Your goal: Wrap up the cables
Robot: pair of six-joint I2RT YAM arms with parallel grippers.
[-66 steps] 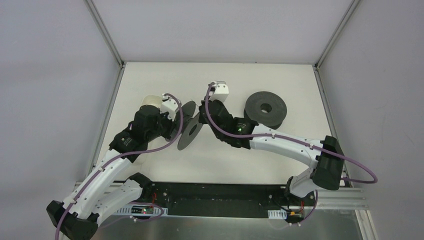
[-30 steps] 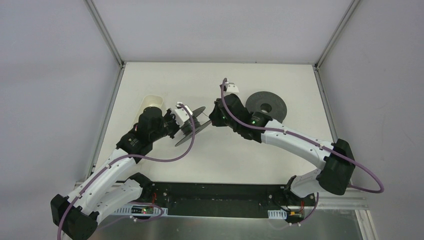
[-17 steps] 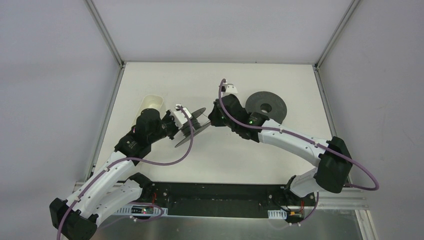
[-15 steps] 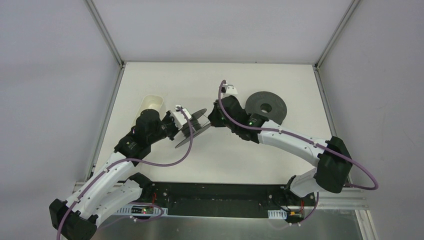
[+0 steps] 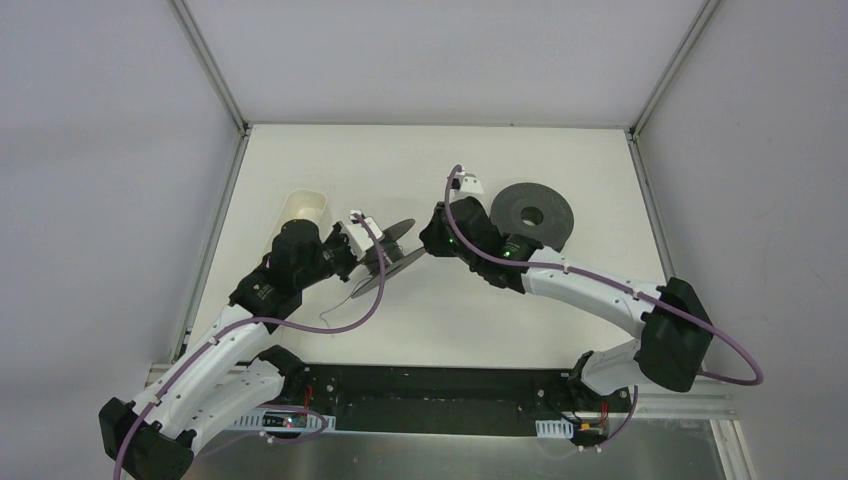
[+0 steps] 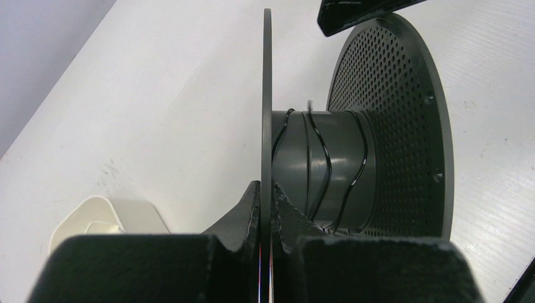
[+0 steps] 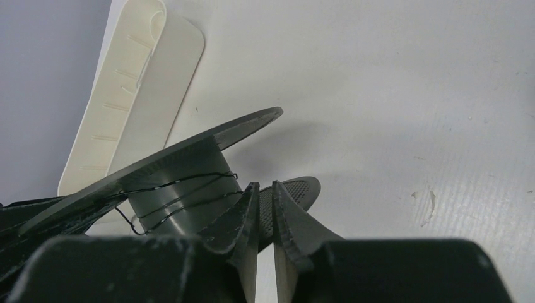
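In the left wrist view the left gripper (image 6: 265,201) pinched the spool's (image 6: 391,126) solid flange edge-on, jaws pressed onto its rim. Just beyond, the cable (image 6: 327,165) lay in a few loose turns round the hub, its lowest part hidden behind the fingers. The right gripper (image 7: 264,189) stood parted by a slit in front of the perforated flange; whether anything thin sat in that slit I could not tell. Only the top view showed a stray strand (image 5: 335,313) dangling from the spool toward the desk (image 5: 450,320). Farther back, a cream tray (image 5: 303,207) was partly covered by the left arm, and a black ring (image 5: 530,215) lay beyond the right wrist.
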